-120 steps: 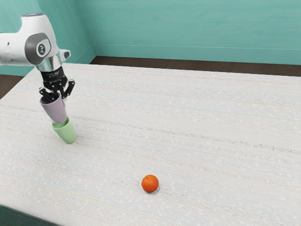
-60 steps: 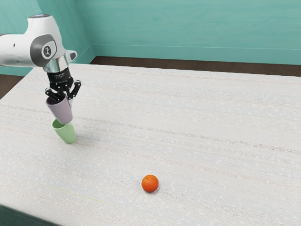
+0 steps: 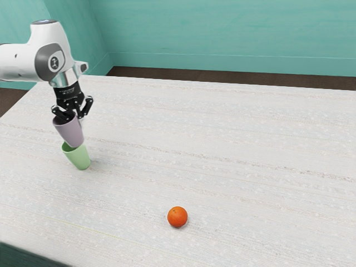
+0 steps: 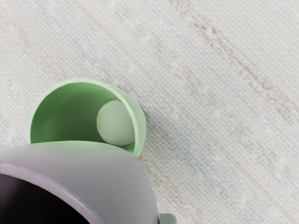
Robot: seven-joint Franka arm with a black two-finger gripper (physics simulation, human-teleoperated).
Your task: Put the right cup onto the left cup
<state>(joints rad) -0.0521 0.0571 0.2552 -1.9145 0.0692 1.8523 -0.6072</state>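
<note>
The hand (image 3: 76, 115) is clamped on the rim of the smooth mauve cup (image 3: 70, 132), a tapering round shape. Its lower end is at the open mouth of the green cup (image 3: 81, 158) (whether they touch, I cannot tell). In the wrist view, the mauve side overlaps part of the green rim. The pale, streaky-grained table (image 3: 233, 139) runs broad toward the exterior view's right, with the dimpled orange (image 3: 177, 217) well apart from both cups, nearer the camera.
</note>
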